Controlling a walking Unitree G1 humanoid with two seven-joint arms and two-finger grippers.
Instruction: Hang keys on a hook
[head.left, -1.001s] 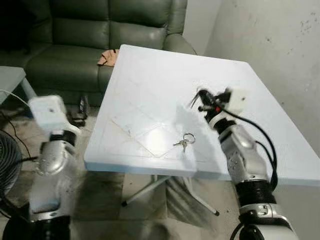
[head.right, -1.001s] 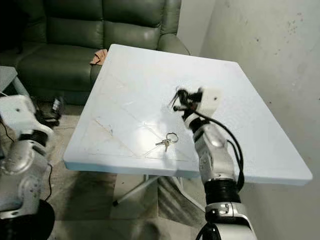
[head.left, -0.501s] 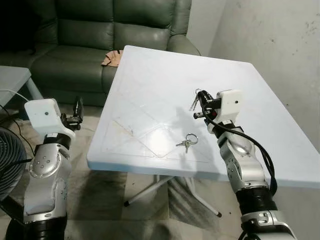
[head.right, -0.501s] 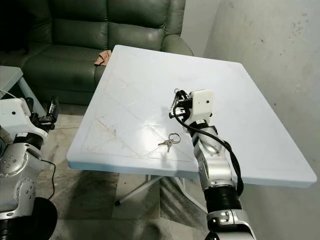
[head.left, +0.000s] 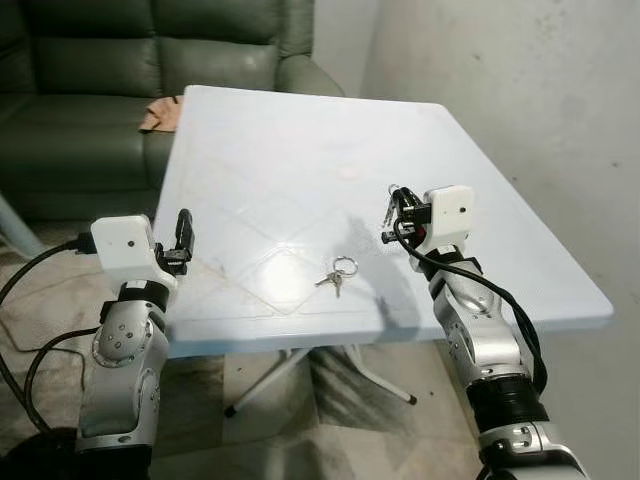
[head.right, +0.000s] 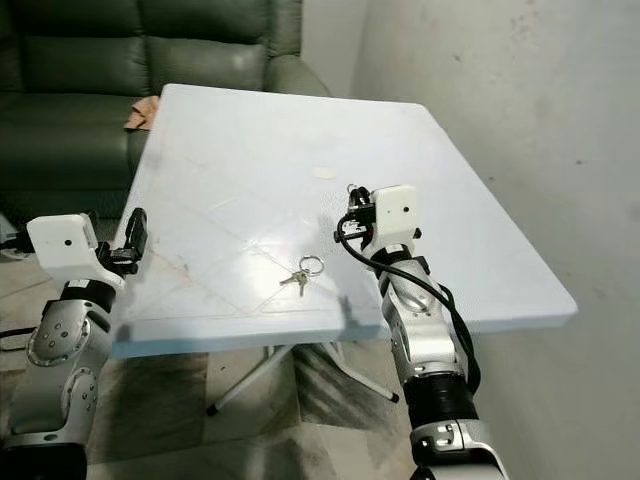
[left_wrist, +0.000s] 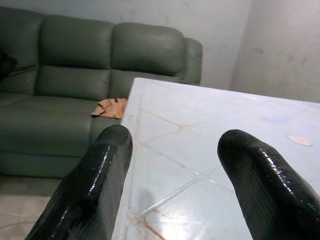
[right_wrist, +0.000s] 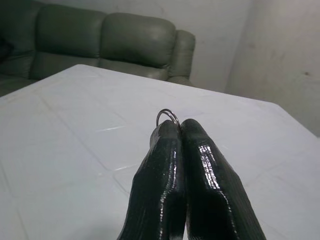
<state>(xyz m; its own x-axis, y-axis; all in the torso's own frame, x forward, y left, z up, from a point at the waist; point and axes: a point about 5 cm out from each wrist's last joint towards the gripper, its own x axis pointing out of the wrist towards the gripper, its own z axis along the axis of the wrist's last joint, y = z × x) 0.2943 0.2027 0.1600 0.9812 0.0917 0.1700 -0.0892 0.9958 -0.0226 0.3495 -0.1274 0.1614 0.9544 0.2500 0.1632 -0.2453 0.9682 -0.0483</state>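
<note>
**Right gripper holds a key ring; a second set lies on the table**

The right gripper (head.left: 392, 212) is raised above the white table (head.left: 300, 130), its jaws pressed together on a key ring (right_wrist: 167, 116). In the right wrist view the ring pokes out just past the closed fingertips (right_wrist: 192, 131), and in the head view keys (head.left: 390, 205) dangle at the tip. A second set of keys (head.left: 335, 276) lies flat on the table, at about 8 o'clock from the right gripper and near the table's front edge.

The left gripper (head.left: 182, 232) hovers at the table's 9 o'clock edge with its jaws apart, holding nothing. Beyond the table, at 12 o'clock, stands a green sofa (head.left: 120, 60) with an orange cloth (left_wrist: 111, 107) on its seat.

No hook can be made out in these views, so the step in hand looks like carrying the held keys to wherever the hook is. To do it well, the grip should stay firm on the ring's lower arc so the exposed loop remains free for threading. Moving smoothly would keep the dangling keys from swinging. The pinch seems shallow, so a jolt could let the ring slip out.
</note>
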